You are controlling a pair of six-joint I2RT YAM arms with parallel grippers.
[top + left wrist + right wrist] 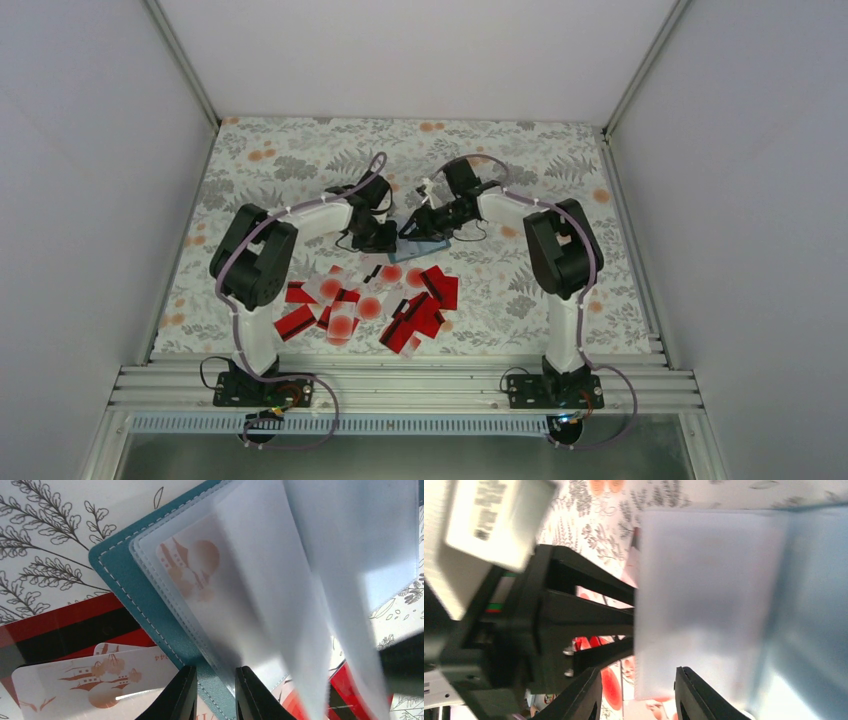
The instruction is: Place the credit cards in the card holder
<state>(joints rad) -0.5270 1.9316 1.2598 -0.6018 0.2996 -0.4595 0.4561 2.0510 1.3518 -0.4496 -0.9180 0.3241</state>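
The teal card holder [432, 246] lies open at mid-table between both grippers. In the left wrist view its stitched cover [130, 590] carries frosted sleeves, and a white card with a reddish ship print [187, 567] sits in one of them. My left gripper [216, 690] [385, 238] is partly open over the holder's edge. My right gripper [638, 695] [412, 228] stands open, a raised frosted sleeve [704, 595] hanging just ahead of its fingers. Loose credit cards [370, 300], red and white, lie scattered nearer the arm bases.
A red card with a dark stripe [65, 625] and a white printed card [95, 680] lie beside the holder's corner. The left arm's black wrist [549, 620] fills the left of the right wrist view. White walls enclose the floral tablecloth [560, 160].
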